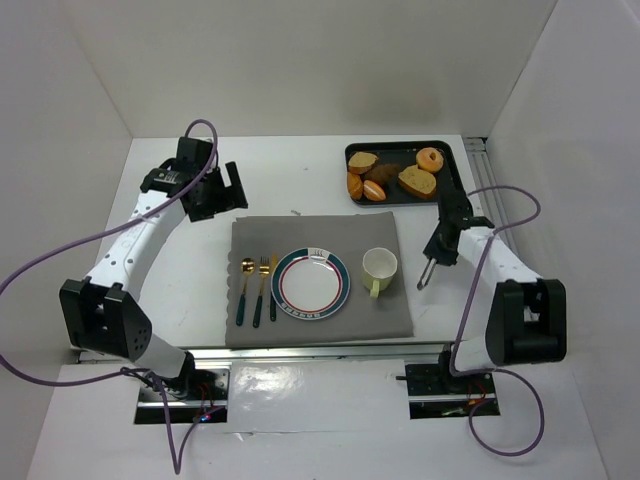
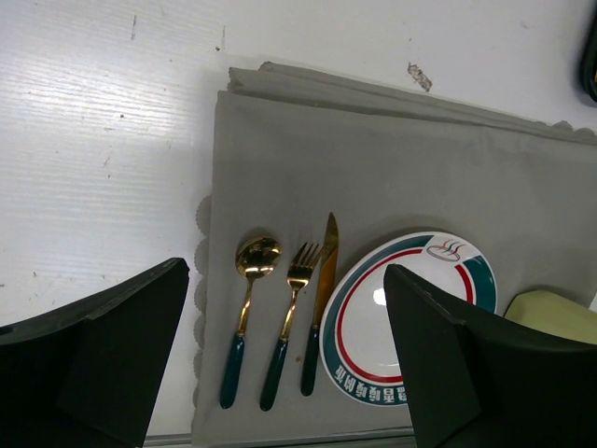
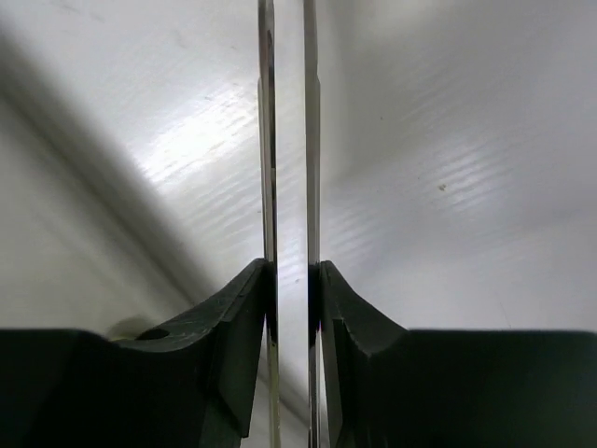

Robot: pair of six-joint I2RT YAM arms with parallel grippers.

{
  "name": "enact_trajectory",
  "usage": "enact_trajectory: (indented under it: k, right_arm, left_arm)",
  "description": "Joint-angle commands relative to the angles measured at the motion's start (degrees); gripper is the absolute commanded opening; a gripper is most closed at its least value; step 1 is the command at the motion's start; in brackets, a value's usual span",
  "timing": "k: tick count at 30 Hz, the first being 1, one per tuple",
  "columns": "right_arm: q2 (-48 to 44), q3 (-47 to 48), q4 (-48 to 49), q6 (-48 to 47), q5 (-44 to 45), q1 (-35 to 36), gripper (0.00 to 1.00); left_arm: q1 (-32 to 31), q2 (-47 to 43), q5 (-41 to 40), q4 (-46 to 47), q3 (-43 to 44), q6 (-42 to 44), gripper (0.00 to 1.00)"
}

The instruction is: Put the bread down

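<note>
Nothing is placed yet: the plate [image 1: 311, 284] on the grey mat [image 1: 320, 235] is bare, and the bread [image 1: 418, 182] lies with the other pieces in the black tray [image 1: 400, 146] at the far right of the table [image 1: 290, 175]. The right fingers [image 3: 233, 317] are squeezed tight on a pair of thin metal tongs [image 3: 268, 140], whose tips point down at the table right of the mat, near of the tray and apart from the bread. The left fingers [image 2: 112, 355] are spread wide and empty above the mat's left side. What is left, I judge: reach, pick up a piece, and carry it over.
</note>
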Motion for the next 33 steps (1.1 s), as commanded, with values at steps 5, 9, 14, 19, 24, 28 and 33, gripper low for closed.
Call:
enact_trajectory:
  k: [5, 9, 14, 19, 24, 28, 33]
  right_arm:
    - [-4.4, 18.0, -9.2, -5.2, -1.9, 2.0, 0.35]
    - [3.9, 30.5, -14.1, -9.6, -10.5, 3.2, 0.35]
    - [11.4, 41.7, -14.9, -10.4, -23.2, 3.2, 0.38]
    - [14.5, 42.3, -9.9, -6.7, -27.9, 2.1, 0.51]
    - [15.0, 42.3, -7.0, -4.2, -30.6, 0.9, 0.59]
    - [15.5, 41.7, -5.6, -3.0, -30.0, 0.3, 0.59]
    - [16.7, 40.7, -2.6, 0.2, -28.0, -0.7, 0.59]
  left_arm:
    - [0.3, 1.5, 1.7, 0.2, 3.5, 0.4, 0.99]
    - [0.3, 1.5, 0.1, -0.9, 3.5, -0.2, 0.99]
    - [0.3, 0.5, -1.1, -0.9, 3.5, 0.3, 0.99]
    - [0.3, 0.5, -1.6, -1.5, 3.5, 0.3, 0.99]
    - [0.3, 0.5, -2.2, -1.5, 3.0, 0.8, 0.99]
    - [0.3, 1.0, -1.1, -1.5, 3.0, 0.8, 0.99]
    - [0.3, 1.5, -1.1, -1.5, 3.0, 0.8, 0.99]
